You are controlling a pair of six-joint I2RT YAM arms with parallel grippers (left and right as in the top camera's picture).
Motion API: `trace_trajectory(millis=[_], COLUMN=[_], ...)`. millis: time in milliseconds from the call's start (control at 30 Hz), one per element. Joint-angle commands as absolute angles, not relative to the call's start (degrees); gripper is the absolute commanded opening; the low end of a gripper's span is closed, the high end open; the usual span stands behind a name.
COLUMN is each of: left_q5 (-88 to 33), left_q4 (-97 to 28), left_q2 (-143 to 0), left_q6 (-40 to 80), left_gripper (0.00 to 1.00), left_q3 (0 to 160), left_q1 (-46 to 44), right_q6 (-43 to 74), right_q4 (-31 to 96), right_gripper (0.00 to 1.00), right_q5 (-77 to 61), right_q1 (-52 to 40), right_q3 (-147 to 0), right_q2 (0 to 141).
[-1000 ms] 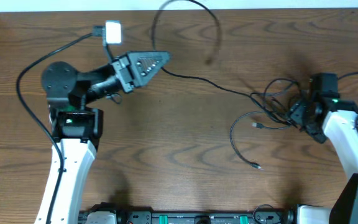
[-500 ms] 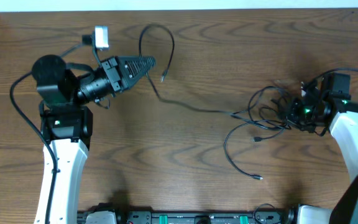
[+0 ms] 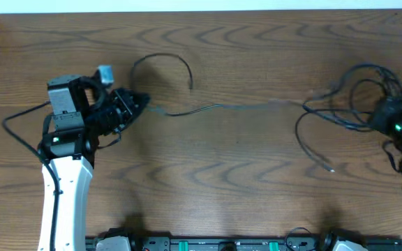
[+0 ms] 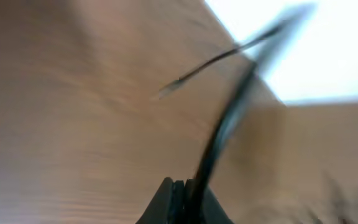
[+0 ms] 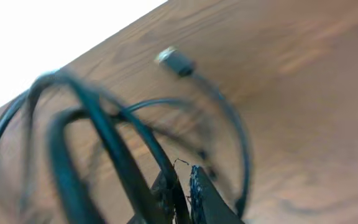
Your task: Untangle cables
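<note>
Black and drawn nearly straight, the cable (image 3: 222, 106) is hanging above the wooden table (image 3: 222, 181) between the left gripper (image 3: 139, 104), which is pinching it tight, and the tangle (image 3: 358, 87) the right gripper (image 3: 382, 120) is clamping. Pulling harder is risking cinching the knot or slipping.
</note>
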State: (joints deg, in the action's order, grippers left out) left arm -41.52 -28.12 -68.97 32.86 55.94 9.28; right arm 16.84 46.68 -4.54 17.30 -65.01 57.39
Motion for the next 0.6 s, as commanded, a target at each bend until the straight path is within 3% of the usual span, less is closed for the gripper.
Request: trace_trajectory(millis=[0, 100, 267, 300, 333, 433, 500, 567], left_q5=[-22.11, -26.59, -37.93, -39.79, -41.47, -43.07, -43.07, -43.03], left_q4=[-30.87, -31.03, -31.00, -31.03, -31.05, -31.05, -31.29, -31.88], left_q2=[-68.71, -69.91, -72.77, -73.36, -74.04, -75.96, -77.25, -78.43], left_q6=[29.63, 30.00, 31.57, 31.55, 31.53, 30.13, 27.46, 24.53], left_gripper=[0.08, 0.08, 0.10, 0.17, 0.35, 0.71, 0.84, 0.88], left_q3=[56.34, 56.31, 56.34, 56.34, 56.34, 56.31, 56.31, 56.31], left_q1=[10.57, 10.46, 7.77, 6.76, 5.39, 0.34, -3.40, -6.81], right_q6=[23.00, 23.99, 20.12, 18.46, 16.38, 13.76, 13.61, 12.60], right_q4=[46.94, 46.94, 46.78, 46.81, 46.85, 47.42, 48.31, 49.87], right_gripper=[0.06, 0.04, 0.01, 0.01, 0.01, 0.01, 0.01, 0.01], right_q5=[5.32, 0.80, -18.61, -22.33, -26.72, -32.86, -33.43, -33.67], right_q1=[19.53, 19.55, 19.40, 19.40, 19.40, 19.40, 19.40, 19.40], right_q3=[-65.52, -65.52, -65.52, -65.52, -65.52, -65.52, -65.52, -65.52], right_q2=[54.61, 54.11, 55.44, 55.83, 56.45, 57.93, 58.78, 59.51])
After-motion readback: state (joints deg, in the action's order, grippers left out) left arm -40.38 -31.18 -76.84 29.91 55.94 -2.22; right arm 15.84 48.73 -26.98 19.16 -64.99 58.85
